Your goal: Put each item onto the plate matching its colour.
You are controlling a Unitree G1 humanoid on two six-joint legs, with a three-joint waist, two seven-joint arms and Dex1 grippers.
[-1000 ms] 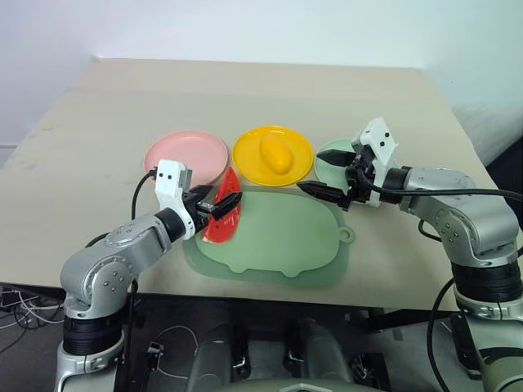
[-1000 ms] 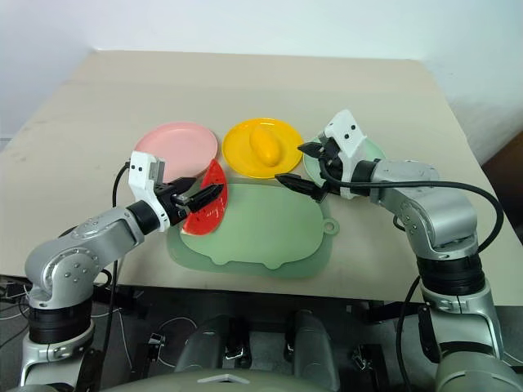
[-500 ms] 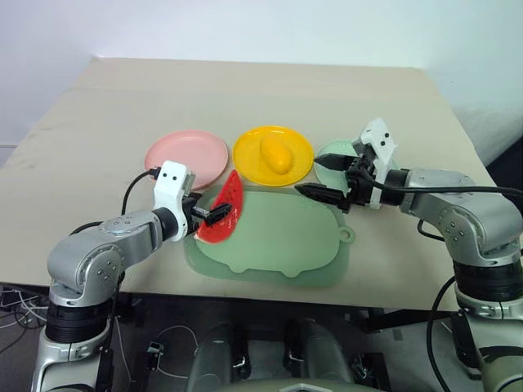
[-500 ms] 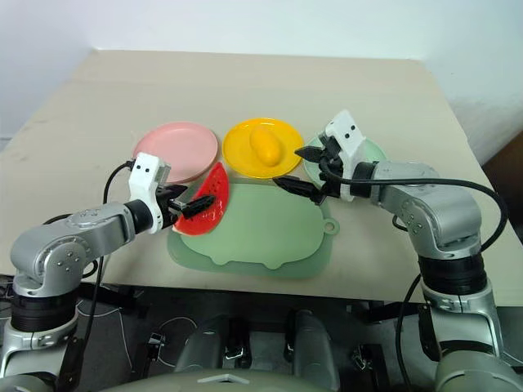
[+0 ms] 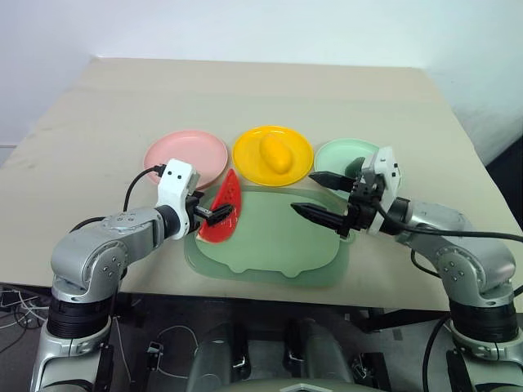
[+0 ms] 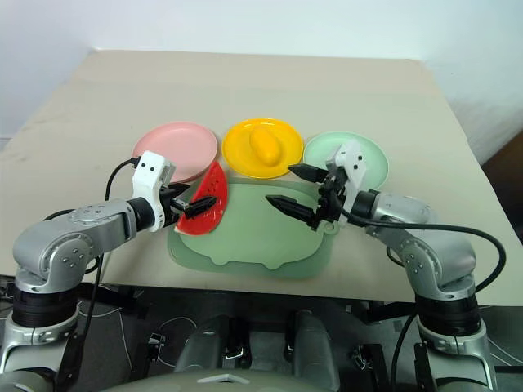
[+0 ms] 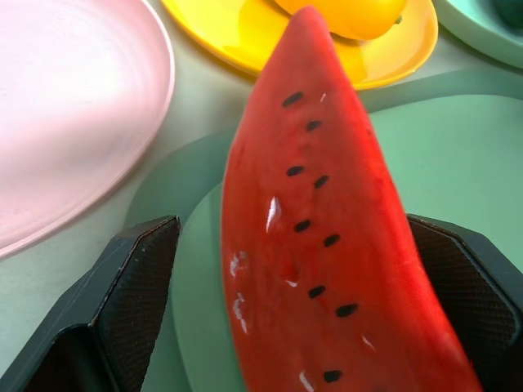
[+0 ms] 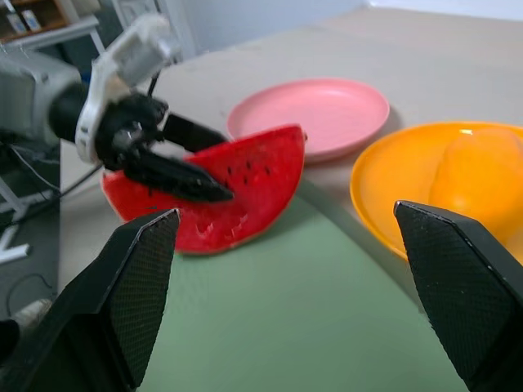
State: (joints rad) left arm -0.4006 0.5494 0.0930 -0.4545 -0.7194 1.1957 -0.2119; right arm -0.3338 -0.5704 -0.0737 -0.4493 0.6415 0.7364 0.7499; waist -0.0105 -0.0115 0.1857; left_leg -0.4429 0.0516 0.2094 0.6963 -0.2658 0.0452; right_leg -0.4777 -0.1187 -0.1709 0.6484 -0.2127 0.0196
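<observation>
Bright, even light falls from overhead, leaving soft shadows. Small white glints show on the watermelon wedge (image 7: 327, 237) between the left gripper's (image 7: 294, 302) fingers. Those fingertips, nearest the lens, look soft.

Three plates (image 5: 186, 155) in a row behind the board (image 5: 278, 245); mango (image 5: 274, 153) on the middle one, watermelon (image 5: 222, 214) on the board's left edge.

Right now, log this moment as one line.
left tool: open astride watermelon wedge on board | right tool: open, empty | mango: yellow plate | pink plate: empty
</observation>
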